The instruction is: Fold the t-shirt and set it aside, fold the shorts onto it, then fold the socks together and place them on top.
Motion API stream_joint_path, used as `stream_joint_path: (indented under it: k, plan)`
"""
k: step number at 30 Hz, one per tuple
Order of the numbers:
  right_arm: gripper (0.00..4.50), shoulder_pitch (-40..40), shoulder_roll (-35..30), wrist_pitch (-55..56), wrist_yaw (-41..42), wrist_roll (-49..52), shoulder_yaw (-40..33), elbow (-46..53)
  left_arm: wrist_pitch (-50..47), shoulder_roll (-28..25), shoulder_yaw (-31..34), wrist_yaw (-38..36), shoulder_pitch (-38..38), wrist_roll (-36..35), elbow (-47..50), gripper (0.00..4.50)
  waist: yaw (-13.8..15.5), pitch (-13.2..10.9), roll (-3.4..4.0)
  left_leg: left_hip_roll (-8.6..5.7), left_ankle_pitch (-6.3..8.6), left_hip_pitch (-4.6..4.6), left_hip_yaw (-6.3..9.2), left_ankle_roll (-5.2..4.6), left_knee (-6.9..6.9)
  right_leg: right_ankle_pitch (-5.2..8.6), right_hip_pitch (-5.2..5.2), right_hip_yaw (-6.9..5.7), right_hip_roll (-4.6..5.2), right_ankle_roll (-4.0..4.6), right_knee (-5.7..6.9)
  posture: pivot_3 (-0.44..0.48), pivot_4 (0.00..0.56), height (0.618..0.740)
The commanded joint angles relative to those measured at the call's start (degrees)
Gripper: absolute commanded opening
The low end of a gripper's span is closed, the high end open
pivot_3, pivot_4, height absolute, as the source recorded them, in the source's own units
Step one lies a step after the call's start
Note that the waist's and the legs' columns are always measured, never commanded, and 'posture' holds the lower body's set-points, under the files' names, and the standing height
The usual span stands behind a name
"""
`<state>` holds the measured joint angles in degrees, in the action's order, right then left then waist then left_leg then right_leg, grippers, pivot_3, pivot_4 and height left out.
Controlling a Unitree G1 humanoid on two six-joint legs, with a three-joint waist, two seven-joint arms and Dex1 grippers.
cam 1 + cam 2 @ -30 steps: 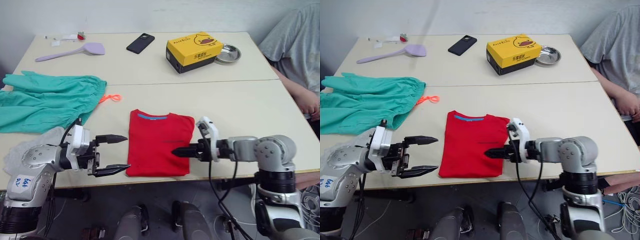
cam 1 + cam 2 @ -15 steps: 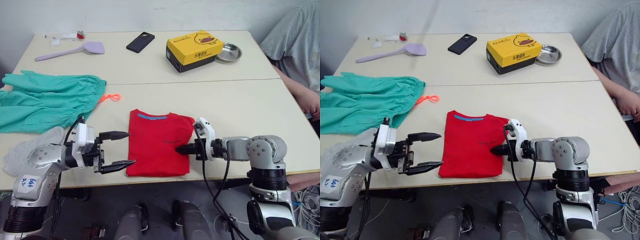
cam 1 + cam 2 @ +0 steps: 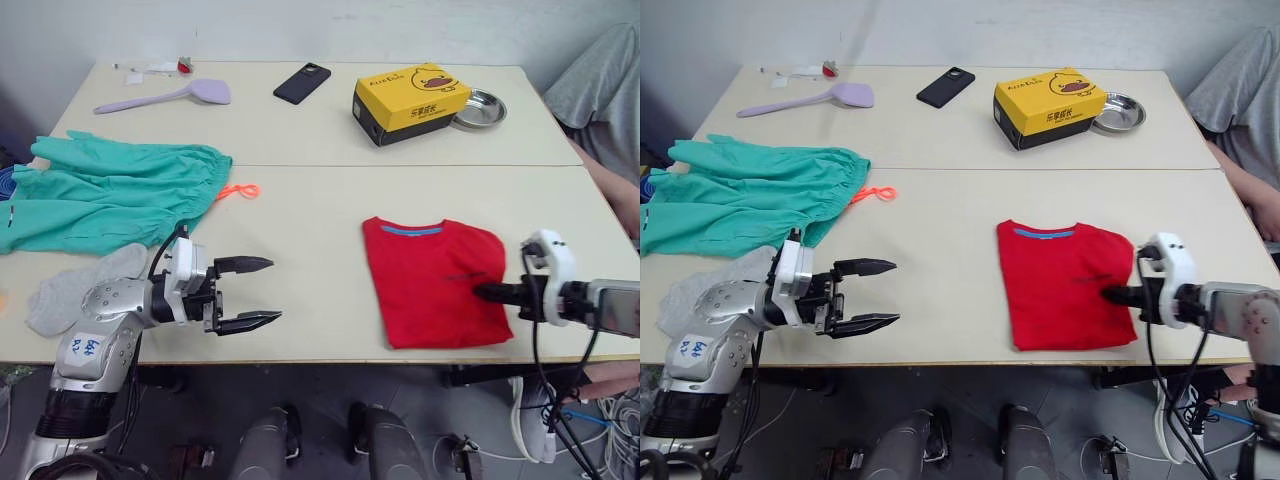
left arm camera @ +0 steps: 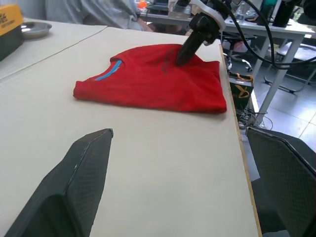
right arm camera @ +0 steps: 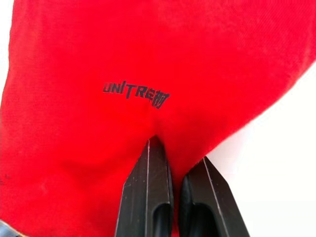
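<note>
Now folded t-shirt [image 3: 436,282] at near right table [image 3: 320,190] edge; right gripper [image 3: 480,292] clamped on its right-hand cloth, fingertips buried in fold. Left gripper [image 3: 262,292] spread wide over bare table, near left. Shorts [image 3: 110,192] far left, partly cut off. Socks [image 3: 75,291] near left, half hidden behind left arm.

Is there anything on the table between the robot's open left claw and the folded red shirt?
No. Between the left gripper and the t-shirt there is just bare table; the left wrist view shows the same bare stretch.
</note>
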<state>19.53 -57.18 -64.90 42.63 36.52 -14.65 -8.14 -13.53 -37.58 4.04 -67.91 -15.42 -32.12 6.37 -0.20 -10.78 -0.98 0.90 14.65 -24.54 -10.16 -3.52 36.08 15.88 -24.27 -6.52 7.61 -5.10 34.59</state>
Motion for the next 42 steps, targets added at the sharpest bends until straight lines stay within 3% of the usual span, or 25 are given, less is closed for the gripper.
stream_joint_path:
  k: [1, 4, 8, 13, 18, 23, 27, 29, 32, 38, 42]
  plan:
    - [0.04, 3.3, -4.6, 14.5, 6.3, -8.6, 3.3, -12.8, 1.3, 0.2, -0.3, -1.3, -0.9, 0.5, -0.9, 4.50, -0.2, 0.0, 0.02, 0.00, -0.01, 0.01, -0.03, -0.01, 0.02, 0.00, -0.01, 0.01, -0.04, 0.00, 0.01, 0.000, 0.150, 0.740]
    - [0.04, 8.7, -5.7, 22.7, 9.1, -15.0, 7.6, -23.8, 1.6, 0.2, -0.4, -1.8, -1.3, 0.7, -1.5, 4.50, -0.8, 0.0, 0.04, 0.06, -0.02, 0.02, -0.07, -0.02, 0.07, 0.00, -0.02, 0.02, -0.10, 0.00, 0.05, 0.000, 0.150, 0.740]
    - [0.04, 15.7, -6.0, 25.0, 11.2, -20.3, 11.1, -35.1, 2.0, 0.2, 0.5, -1.4, -1.5, 1.1, -1.9, 4.50, -1.4, -0.1, 0.22, 0.05, -0.06, 0.02, -0.06, 0.03, 0.17, 0.00, -0.02, 0.04, -0.05, 0.00, 0.22, 0.000, 0.150, 0.740]
    - [0.04, 17.8, -4.0, 25.7, 14.3, -21.3, 10.9, -37.3, 2.4, -0.2, 1.2, -1.2, -0.7, 1.1, -1.6, 4.50, -1.5, -0.1, 0.24, 0.08, -0.08, 0.03, -0.02, 0.06, 0.21, 0.01, -0.03, 0.04, -0.04, 0.02, 0.30, 0.000, 0.150, 0.740]
    - [1.35, 16.0, -5.2, 27.6, 16.2, -21.5, 9.5, -35.6, 2.6, -0.6, 1.5, -0.8, -0.6, 1.3, -1.6, 4.50, -1.5, -0.1, 0.26, 0.08, -0.08, 0.03, -0.01, 0.06, 0.30, 0.01, -0.03, 0.05, 0.00, 0.03, 0.38, 0.000, 0.150, 0.740]
    - [3.05, 7.1, -10.8, 35.7, 19.8, -21.7, 5.6, -27.4, 2.3, -0.4, 2.2, 0.7, -0.9, 1.5, -1.9, 4.50, -1.0, -0.2, 0.51, 0.04, -0.08, 0.02, 0.03, 0.07, 0.30, 0.01, -0.03, 0.02, 0.09, 0.03, 0.40, 0.000, 0.150, 0.740]
    - [4.45, -3.2, -10.4, 42.9, 28.3, -13.5, -7.5, -14.0, 1.7, -2.1, 3.7, 0.2, 1.0, 1.5, -2.0, 4.50, -1.4, -0.3, 0.62, 0.02, -0.07, 0.04, 0.01, 0.05, 0.32, 0.00, 0.00, 0.01, 0.08, 0.01, 0.42, 0.000, 0.150, 0.740]
    - [4.48, -7.2, -7.6, 45.3, 30.8, -9.4, -13.7, -7.2, 2.0, -3.1, 4.6, 0.0, 1.7, 1.6, -2.7, 4.50, -1.6, -0.3, 0.64, 0.10, -0.07, 0.14, 0.00, 0.05, 0.30, 0.00, 0.06, 0.03, -0.06, 0.01, 0.42, 0.000, 0.150, 0.740]
    - [4.48, -11.6, -3.5, 45.4, 28.5, -7.3, -16.2, 2.1, 2.5, -4.3, 6.8, 0.5, 2.5, 1.6, -4.0, 4.50, -1.5, -0.3, 0.62, 0.22, -0.03, 0.50, 0.05, 0.07, 0.26, 0.01, 0.43, -0.04, -0.18, 0.03, 0.38, 0.000, 0.150, 0.740]
    - [4.48, -19.2, 8.1, 47.5, 17.3, -10.4, -10.1, 21.1, 5.3, -5.2, 11.6, 2.8, 6.7, 3.3, -7.0, 4.50, -1.2, -0.3, 0.62, 0.21, -0.03, 0.48, 0.18, 0.15, 0.10, 0.02, 0.41, -0.02, -0.04, 0.10, 0.23, 0.000, 0.150, 0.740]
    - [4.48, -19.0, 13.8, 48.5, 12.7, -11.1, -5.8, 25.7, 7.2, -5.3, 14.5, 4.7, 8.8, 4.1, -8.2, 4.50, -1.2, -0.3, 0.63, 0.15, -0.05, 0.38, 0.17, 0.22, 0.05, 0.02, 0.29, -0.01, 0.00, 0.10, 0.20, 0.000, 0.150, 0.740]
